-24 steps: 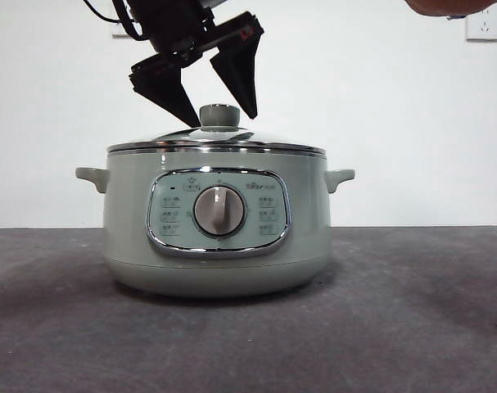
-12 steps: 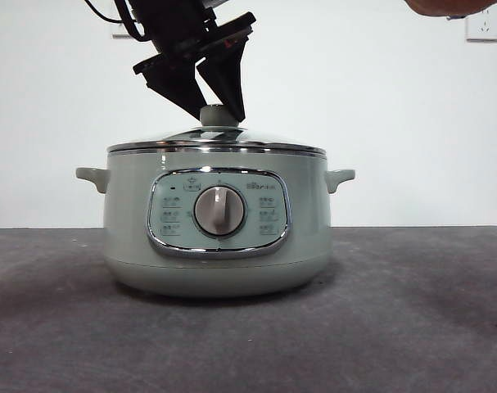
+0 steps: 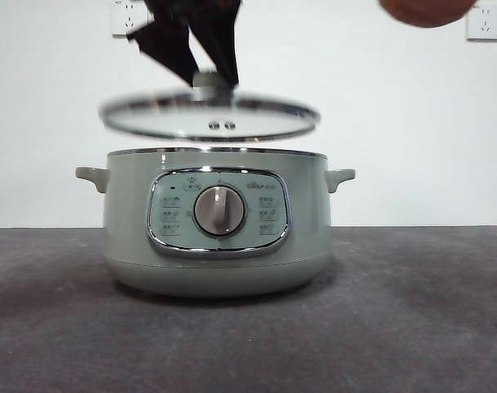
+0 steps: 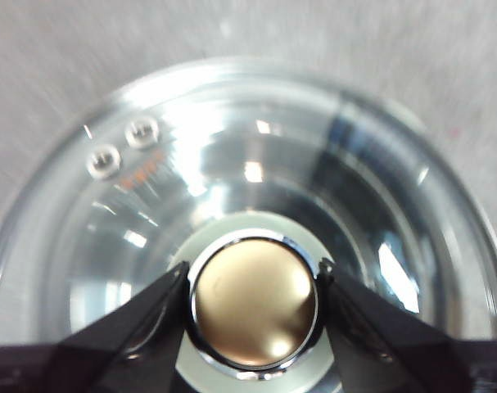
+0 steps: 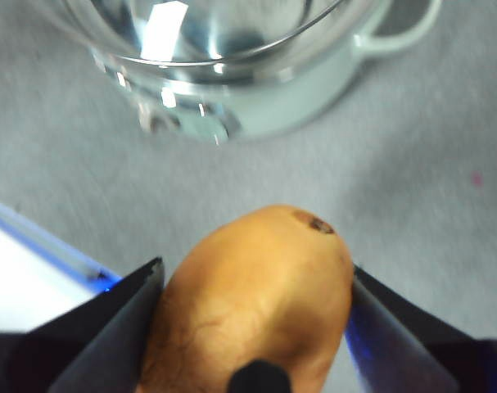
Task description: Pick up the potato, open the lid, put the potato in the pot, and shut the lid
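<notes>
The pale green pot [image 3: 215, 237] stands open on the dark table, its dial facing me. My left gripper [image 3: 205, 78] is shut on the knob [image 4: 254, 301] of the glass lid [image 3: 209, 116] and holds the lid level a little above the pot's rim. My right gripper [image 5: 252, 327] is shut on the orange-brown potato [image 5: 252, 303], which shows as a brown edge at the top right of the front view [image 3: 424, 11], high above and to the right of the pot. The pot [image 5: 273, 98] shows above it in the right wrist view.
A white wall with two sockets [image 3: 484, 23] stands behind the table. The grey table surface [image 3: 412, 327] stretches in front of and beside the pot. A white, blue-edged strip [image 5: 35, 270] shows beside the table in the right wrist view.
The left gripper closed on the lid's knob and lifted the lid off the pot. The potato at the top right has come slightly lower and to the left.
</notes>
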{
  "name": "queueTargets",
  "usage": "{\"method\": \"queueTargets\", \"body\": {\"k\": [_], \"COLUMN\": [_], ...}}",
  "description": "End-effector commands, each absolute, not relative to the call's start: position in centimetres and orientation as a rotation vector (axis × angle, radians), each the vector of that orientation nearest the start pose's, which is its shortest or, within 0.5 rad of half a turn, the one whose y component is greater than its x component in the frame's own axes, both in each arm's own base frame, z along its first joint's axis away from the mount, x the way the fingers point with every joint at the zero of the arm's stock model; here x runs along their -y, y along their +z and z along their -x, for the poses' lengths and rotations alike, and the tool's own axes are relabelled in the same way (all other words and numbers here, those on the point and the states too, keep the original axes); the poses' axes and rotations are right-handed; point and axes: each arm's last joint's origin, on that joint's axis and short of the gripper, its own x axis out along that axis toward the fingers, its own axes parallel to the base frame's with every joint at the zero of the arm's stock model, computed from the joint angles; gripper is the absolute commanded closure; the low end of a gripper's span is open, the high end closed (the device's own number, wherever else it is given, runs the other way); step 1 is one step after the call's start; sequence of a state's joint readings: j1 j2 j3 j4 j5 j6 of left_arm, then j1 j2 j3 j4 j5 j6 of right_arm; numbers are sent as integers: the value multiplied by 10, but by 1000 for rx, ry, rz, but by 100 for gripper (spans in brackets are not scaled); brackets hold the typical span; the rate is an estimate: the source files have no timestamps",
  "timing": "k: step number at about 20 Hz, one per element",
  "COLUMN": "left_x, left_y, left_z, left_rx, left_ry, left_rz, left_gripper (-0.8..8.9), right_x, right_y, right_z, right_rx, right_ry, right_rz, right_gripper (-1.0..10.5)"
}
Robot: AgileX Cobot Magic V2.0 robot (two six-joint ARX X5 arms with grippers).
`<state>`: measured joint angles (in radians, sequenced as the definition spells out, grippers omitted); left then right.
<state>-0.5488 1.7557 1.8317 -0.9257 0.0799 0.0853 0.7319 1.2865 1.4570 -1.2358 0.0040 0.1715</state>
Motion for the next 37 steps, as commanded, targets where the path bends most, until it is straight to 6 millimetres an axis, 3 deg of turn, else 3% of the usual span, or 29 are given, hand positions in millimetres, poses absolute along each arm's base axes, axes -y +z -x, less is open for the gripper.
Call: {"method": "queueTargets", "body": {"k": [1, 7, 15, 20, 25, 27, 29, 30, 32, 37], "left_x": [182, 143, 87, 53, 25, 17, 14, 13, 13, 15], "left_y": [409, 446, 447, 447, 447, 447, 447, 447, 447, 445], "left_z": [-309, -310, -327, -335, -338, -338, -338, -338, -338, -340], "left_rx": [-705, -667, -688, -694, -697, -699, -702, -702, -702, -705], "left_ry": [-606, -522, -358, -260, -185, -166, -159, -156, -157, -213], "left_rz": [-244, -224, -170, -137, -118, -108, -103, -102, -102, -77], "left_gripper": [826, 826, 826, 826, 826, 826, 826, 826, 826, 826], "right_x": [-161, -196, -252, -285, -298, -301, -301, -301, -301, -297], "right_y": [367, 341, 341, 309, 265, 254, 253, 253, 253, 261], "right_z": [-179, -217, -282, -320, -338, -341, -342, -342, -343, -338], "right_rx": [-1056, -1093, -1062, -1099, -1186, -1211, -1199, -1195, -1191, -1226], "right_ry": [568, 600, 624, 621, 600, 593, 612, 614, 610, 602], "right_rz": [223, 215, 226, 253, 290, 300, 322, 322, 322, 334], "right_gripper": [949, 946, 946, 945, 928, 729, 395, 284, 213, 213]}}
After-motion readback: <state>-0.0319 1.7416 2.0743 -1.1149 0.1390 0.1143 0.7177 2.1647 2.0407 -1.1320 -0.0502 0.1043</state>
